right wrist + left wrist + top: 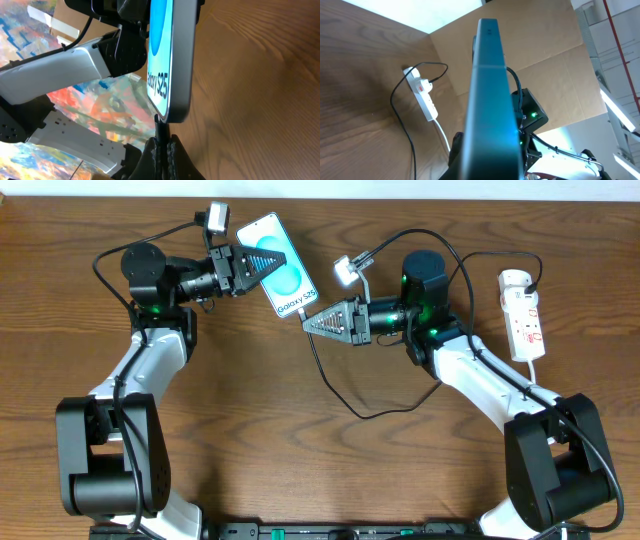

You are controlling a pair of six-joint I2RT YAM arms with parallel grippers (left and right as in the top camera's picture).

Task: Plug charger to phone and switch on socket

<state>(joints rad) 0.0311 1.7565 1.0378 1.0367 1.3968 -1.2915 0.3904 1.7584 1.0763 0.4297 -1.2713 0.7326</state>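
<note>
My left gripper (pixel 262 264) is shut on the phone (pixel 283 271), a teal-screened "Galaxy S25", and holds it tilted off the table. In the left wrist view the phone (pixel 490 105) shows edge-on. My right gripper (pixel 308 321) is shut on the charger (pixel 322 372), a thin black cable. Its connector tip (pixel 160 126) meets the phone's bottom edge (pixel 176 107). The socket (pixel 523 315), a white power strip, lies at the far right, apart from both grippers. It also shows in the left wrist view (pixel 422 95).
The charger cable loops across the wooden table (pixel 300 440) between the arms. The socket's white lead (pixel 538 375) runs toward the right arm's base. A cardboard board (pixel 555 70) stands beyond the table's right edge.
</note>
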